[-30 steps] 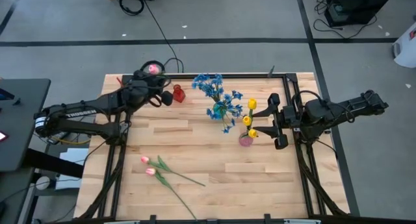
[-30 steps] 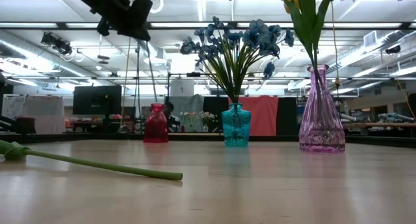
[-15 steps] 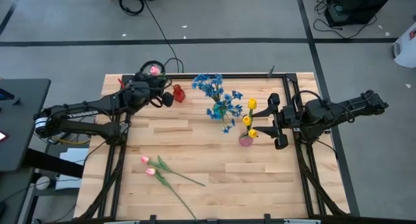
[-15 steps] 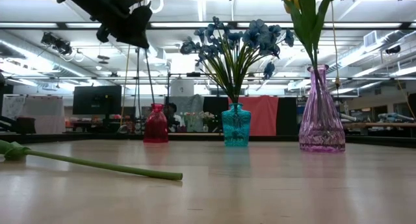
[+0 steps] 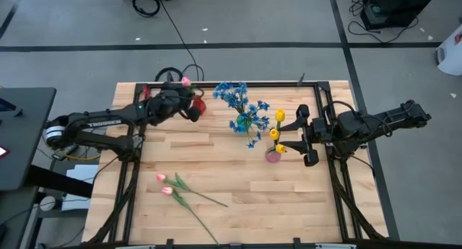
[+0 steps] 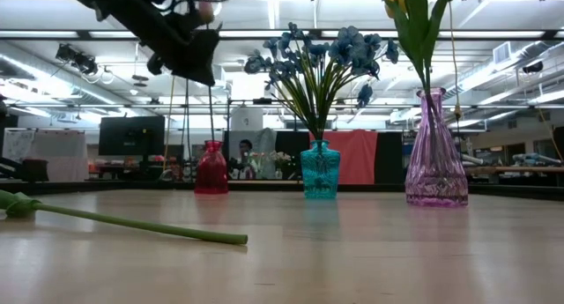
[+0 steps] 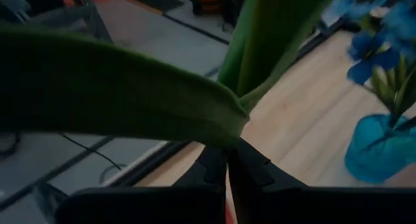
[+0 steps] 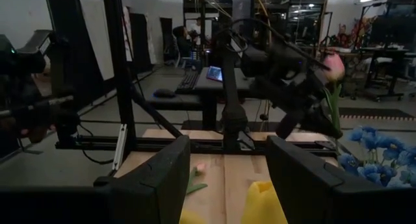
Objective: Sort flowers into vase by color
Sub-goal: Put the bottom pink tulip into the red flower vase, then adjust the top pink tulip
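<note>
My left gripper hangs over the red vase near the table's far edge, shut on a pink tulip whose bloom stands above it. Two more pink tulips lie flat on the near left of the table. Blue blossoms stand in the teal vase. Yellow tulips stand in the purple vase. My right gripper waits open just right of that vase, touching nothing. My left gripper pinches the pink tulip's green stem between its two shut fingers, just below where the leaves branch off. The fingers slant in from the table's left. The tulip is lifted clear of the table and roughly upright, bloom above the fingers.
The three vases stand in a row across the far half of the table. Black frame rails border the tabletop. Bare wood lies on the near right. A person shows far off in the room behind.
My left gripper has carried the pink tulip toward the table's right and a little down, from left of the red vase to over it, staying shut. The bloom has moved with it.
</note>
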Controlling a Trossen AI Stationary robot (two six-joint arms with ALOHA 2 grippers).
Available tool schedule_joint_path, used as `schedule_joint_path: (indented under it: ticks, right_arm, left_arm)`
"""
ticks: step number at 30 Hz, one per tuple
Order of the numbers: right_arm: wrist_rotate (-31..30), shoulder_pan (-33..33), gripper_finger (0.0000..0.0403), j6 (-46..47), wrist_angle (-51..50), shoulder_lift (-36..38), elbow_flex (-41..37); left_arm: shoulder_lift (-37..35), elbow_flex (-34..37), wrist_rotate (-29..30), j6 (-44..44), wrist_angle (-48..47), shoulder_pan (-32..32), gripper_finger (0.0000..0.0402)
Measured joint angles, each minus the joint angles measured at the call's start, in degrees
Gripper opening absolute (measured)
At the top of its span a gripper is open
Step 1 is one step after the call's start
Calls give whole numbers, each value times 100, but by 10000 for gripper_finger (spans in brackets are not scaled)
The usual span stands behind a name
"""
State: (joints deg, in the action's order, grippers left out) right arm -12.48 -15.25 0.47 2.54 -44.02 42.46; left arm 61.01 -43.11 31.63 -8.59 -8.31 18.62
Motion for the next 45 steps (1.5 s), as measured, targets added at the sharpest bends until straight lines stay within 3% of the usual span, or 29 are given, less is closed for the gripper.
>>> schedule_joint_path:
  ticks: [11, 18, 30, 40, 45]
  right_arm:
    - [1, 0, 211, 4, 34, 3, 2]
    - [19, 0, 211, 238, 35, 3, 2]
    - [19, 0, 211, 238, 35, 3, 2]
    - [19, -2, 211, 238, 35, 3, 2]
    - [17, -1, 211, 254, 26, 3, 2]
  left_arm:
    - [219, 0, -1314, -88, -25, 710, 7]
    - [255, 0, -1386, -89, -26, 727, 29]
    - [257, 0, -1546, 95, -173, 716, 153]
    - [-33, 0, -1531, 276, -907, 716, 162]
    - [-502, -2, -2252, 257, -1525, 673, 163]
